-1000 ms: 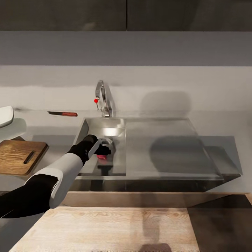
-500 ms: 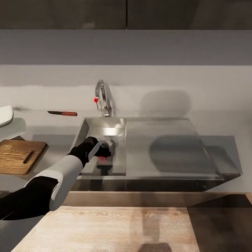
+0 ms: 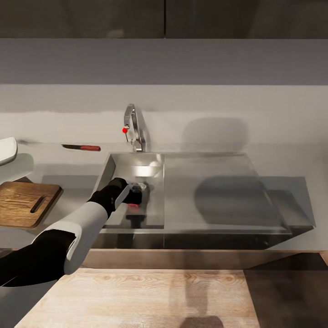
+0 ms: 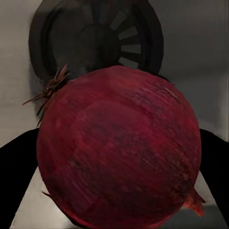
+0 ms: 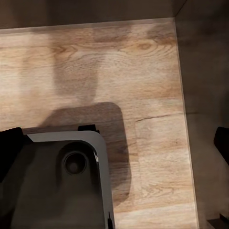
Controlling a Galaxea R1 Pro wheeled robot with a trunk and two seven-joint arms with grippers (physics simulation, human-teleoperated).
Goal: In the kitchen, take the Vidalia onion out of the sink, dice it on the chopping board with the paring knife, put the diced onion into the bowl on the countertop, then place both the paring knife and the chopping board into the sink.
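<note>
Step in hand: lifting the onion [image 4: 117,148] out of the sink [image 3: 205,191]. The left gripper [image 3: 135,199] is down in the basin, its dark fingers [image 4: 19,157] flanking the onion on both sides; firm contact cannot be confirmed. The next move calls for a straight lift, then carriage left to the chopping board [image 3: 25,202]. The right gripper is open and empty.

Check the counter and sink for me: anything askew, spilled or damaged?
Nothing stands out. The onion sits whole in the sink between the left gripper's fingers; the knife and board lie flat on the counter.
</note>
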